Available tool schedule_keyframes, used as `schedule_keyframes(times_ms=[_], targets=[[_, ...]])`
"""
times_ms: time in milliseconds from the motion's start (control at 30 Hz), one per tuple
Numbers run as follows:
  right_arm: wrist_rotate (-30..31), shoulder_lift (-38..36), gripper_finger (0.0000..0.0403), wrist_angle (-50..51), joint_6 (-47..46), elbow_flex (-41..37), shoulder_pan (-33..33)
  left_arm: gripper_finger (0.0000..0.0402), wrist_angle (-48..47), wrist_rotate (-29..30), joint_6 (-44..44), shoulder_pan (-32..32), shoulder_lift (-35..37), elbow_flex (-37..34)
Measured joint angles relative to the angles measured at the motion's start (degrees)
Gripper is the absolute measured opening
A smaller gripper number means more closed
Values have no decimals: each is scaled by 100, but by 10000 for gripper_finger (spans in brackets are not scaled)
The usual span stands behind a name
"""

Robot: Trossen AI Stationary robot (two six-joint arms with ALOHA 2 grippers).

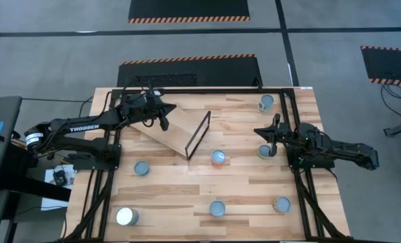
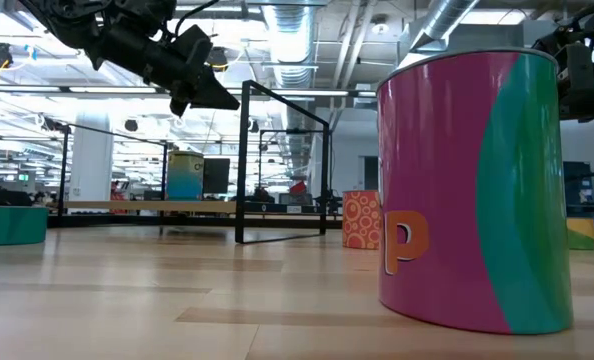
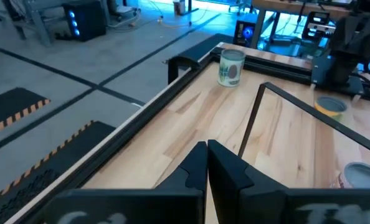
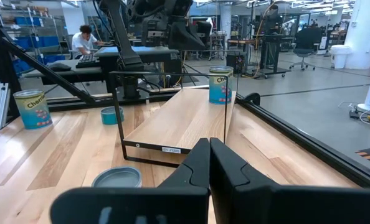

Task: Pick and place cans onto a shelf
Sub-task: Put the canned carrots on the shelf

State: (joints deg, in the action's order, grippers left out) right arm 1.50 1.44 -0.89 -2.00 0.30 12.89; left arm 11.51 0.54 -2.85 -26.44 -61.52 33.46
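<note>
Wood planks make up the table (image 1: pixel 187 196), and a black frame (image 1: pixel 291 121) runs around it. The shelf (image 1: pixel 177 130) lies slanted on the far left part of the table, with its thin black frame end (image 1: pixel 199 134) facing the middle.

The left gripper (image 1: pixel 164 116) hangs over the far end of the shelf. Its jaws are closed and hold nothing. In the left wrist view the two dark fingers (image 3: pixel 225 168) sit pressed together above the wood.

The right gripper (image 1: pixel 273 137) hangs over the right side of the table. Its jaws are closed too and hold nothing. A yellow-green can (image 1: pixel 264 151) stands just beside it.

The other cans are spread out on the table. One can with a blue side (image 1: pixel 155 94) stands at the far end of the shelf, near the left gripper; it shows in the right wrist view (image 4: pixel 220 84). One can (image 1: pixel 266 102) stands in the far right corner. An orange can (image 1: pixel 218 158) stands near the middle, close to the shelf's black end. A can with a pale blue top (image 1: pixel 142 168) stands on the left. Near the front edge stand a can with a white top (image 1: pixel 125 216), a can with a pale top (image 1: pixel 217 208) and a can with a tan side (image 1: pixel 281 204).

In the low view a big pink and teal can (image 2: pixel 467 190) fills the right side.

A person (image 4: pixel 84 38) sits in the room behind.
</note>
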Motion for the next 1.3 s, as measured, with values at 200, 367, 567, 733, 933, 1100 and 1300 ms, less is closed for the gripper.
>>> schedule_keyframes(times_ms=[200,367,567,733,933,1100,1300], targets=[[0,0,17,0,0,2,2,2,285,172,-98,2,-2,-1],[0,0,17,0,0,1,0,2,516,318,-66,-50,0,2],[0,-1,17,0,0,2,1,2,800,257,408,-127,0,2],[0,1,17,0,0,1,1,2,901,-291,822,39,0,2],[0,-1,17,0,0,2,2,2,920,-324,955,342,59,2],[0,0,17,0,0,2,1,2,884,-446,888,569,55,4],[0,-1,17,0,0,2,0,2,836,-436,909,805,153,4]])
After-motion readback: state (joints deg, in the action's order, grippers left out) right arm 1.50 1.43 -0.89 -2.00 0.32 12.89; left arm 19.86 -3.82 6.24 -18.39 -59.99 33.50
